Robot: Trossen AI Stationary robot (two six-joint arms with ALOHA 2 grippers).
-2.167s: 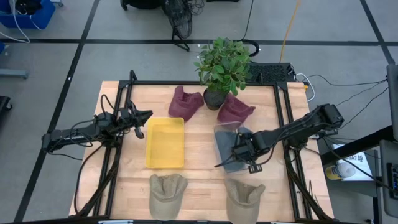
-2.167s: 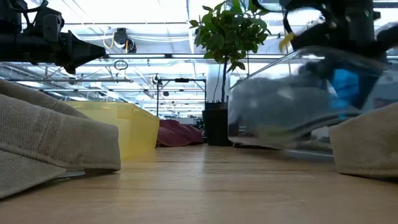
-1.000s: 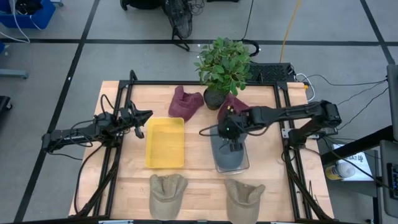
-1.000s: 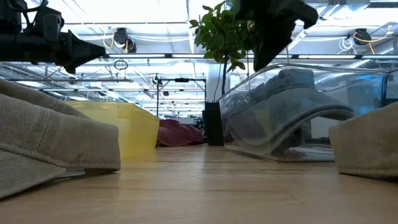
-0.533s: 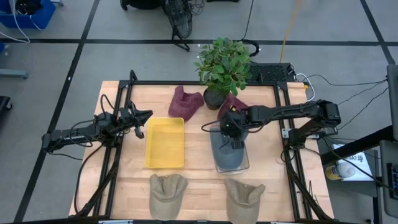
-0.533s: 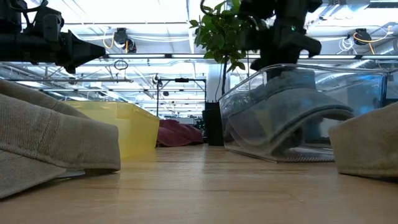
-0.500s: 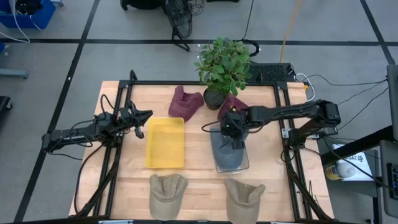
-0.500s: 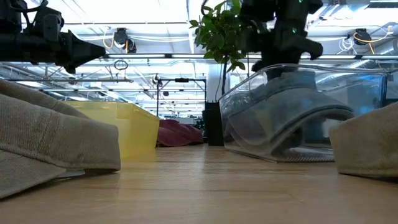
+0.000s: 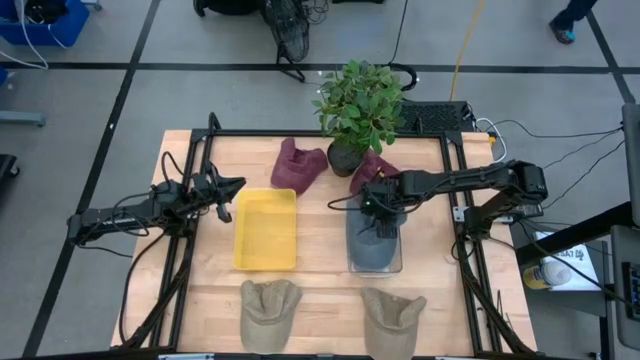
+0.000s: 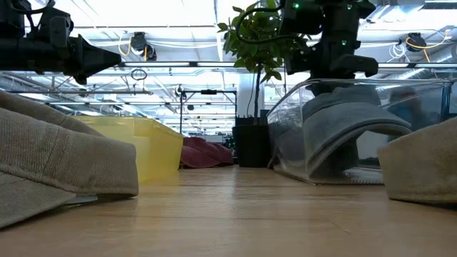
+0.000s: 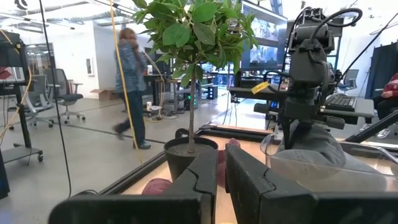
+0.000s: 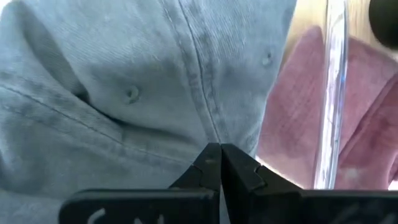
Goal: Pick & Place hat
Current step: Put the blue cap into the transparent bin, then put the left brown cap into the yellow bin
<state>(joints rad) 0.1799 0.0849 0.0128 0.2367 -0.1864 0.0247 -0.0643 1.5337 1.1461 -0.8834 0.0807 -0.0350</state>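
**A:** What has changed on the worktop?

**B:** The clear bin has shifted. A moment ago it sat skewed; now it lies squarer to the worktop's edge, to the right of the yellow tray. The two tan caps at the near edge and the two maroon hats by the potted plant have not moved.

**A:** And the arms?

**B:** The right arm has moved up from the bin's near part and now reaches over the bin's far end. The left arm waits where it was, left of the yellow tray, its left end effector pinched nearly together on nothing.

**A:** Where is the hat being handled?

**B:** The grey hat lies inside the clear bin. The right end effector sits right on its crown, fingers together; whether they pinch cloth, I can't tell.

**A:** So?

**B:** I'd judge the placing nearly done, with only release and retreat left.
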